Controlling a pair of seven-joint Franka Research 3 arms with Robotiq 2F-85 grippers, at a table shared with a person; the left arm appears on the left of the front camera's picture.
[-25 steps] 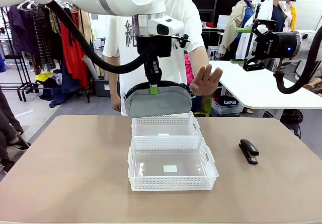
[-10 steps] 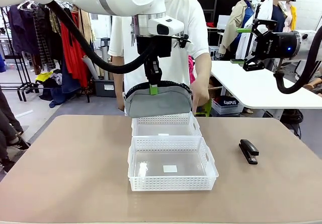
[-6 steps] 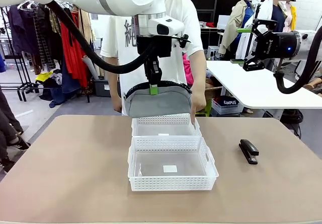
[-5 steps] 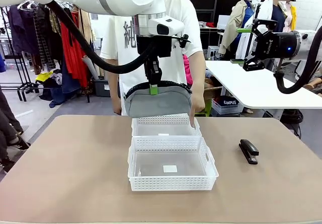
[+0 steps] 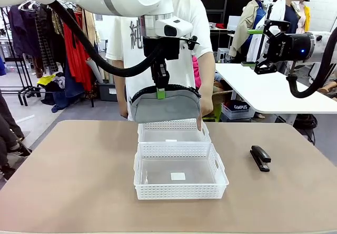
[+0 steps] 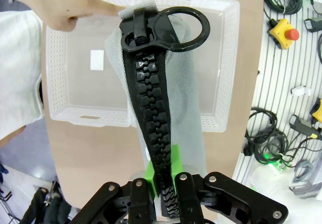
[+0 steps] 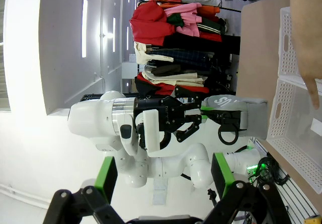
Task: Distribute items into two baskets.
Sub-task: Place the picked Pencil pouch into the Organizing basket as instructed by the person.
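Left arm reaches across to the middle, wrist pointing straight down. Left pincer (image 5: 160,91) clamped on the top edge of the pouch (image 5: 165,109), hanging mid-air. Right arm raised high at right; right pincer (image 5: 253,47) aimed sideways, jaws wide apart, empty.

Left tool (image 5: 160,93) clamps pouch (image 5: 165,106) above far basket (image 5: 173,131).

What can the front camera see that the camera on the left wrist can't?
Front camera: the black stapler and the raised right gripper, jaws open. Left wrist camera: the zipper's ring pull close up and a yellow stop button. Both: the grey pouch pinched by the left gripper, far basket, near basket, the person's pointing hand.
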